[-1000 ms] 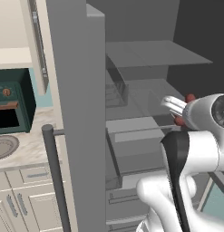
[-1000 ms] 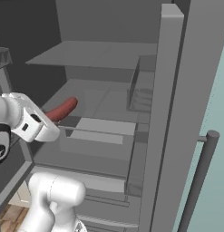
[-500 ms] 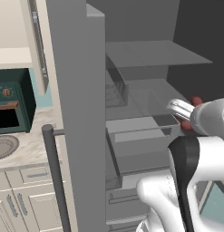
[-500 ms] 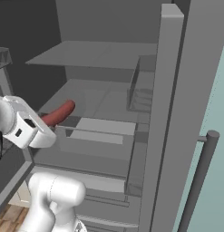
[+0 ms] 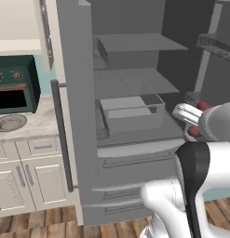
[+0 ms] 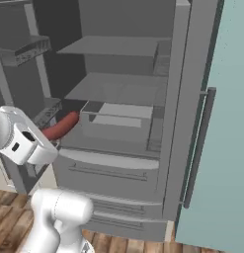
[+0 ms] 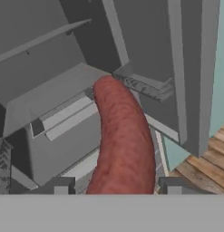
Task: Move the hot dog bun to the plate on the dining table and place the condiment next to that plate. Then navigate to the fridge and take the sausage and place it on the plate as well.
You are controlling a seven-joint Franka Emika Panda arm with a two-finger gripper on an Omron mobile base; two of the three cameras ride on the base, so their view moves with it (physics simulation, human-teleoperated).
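Red sausage (image 7: 122, 140) between pincer (image 7: 114, 185) tips

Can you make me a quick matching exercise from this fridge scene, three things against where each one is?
Things:
1. sausage
2. clear bin
3. oven

Places:
A. on the counter left of the fridge
B. below the lower fridge shelf
C. between the fingers of the hand

Pairs: 1-C, 2-B, 3-A
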